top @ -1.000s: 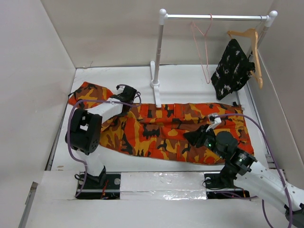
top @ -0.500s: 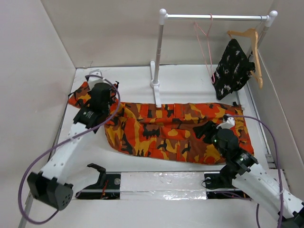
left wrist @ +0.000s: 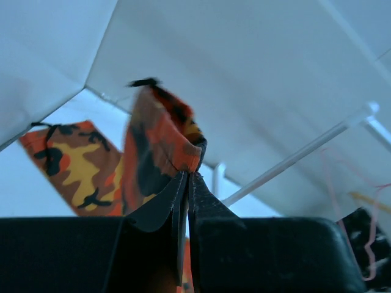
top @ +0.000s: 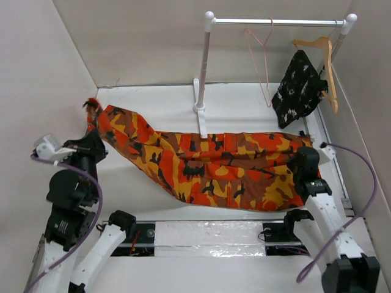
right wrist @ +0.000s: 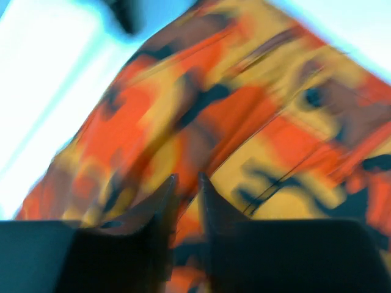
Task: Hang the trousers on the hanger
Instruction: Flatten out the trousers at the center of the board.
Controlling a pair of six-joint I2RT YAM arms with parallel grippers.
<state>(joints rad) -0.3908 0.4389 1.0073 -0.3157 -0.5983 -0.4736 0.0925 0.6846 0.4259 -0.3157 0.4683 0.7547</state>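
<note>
Trousers in orange, red, yellow and black camouflage print lay spread across the middle of the white table in the top view, from the left side to the right side of the frame. Their left end was lifted off the surface and rose toward the upper left, where the left gripper was clamped on it. In the left wrist view the two fingers stood together with a fold of the fabric pinched between them, and the cloth stuck up above the tips.

The right gripper was at the right end of the trousers, low over the fabric. Its fingers showed only a narrow gap, and the right wrist picture was blurred, so I cannot tell if they pinched cloth.

The pink wire hanger hung on the rail at the upper right, well apart from the trousers. Beside it, further right, a wooden hanger carried a black speckled garment.
</note>
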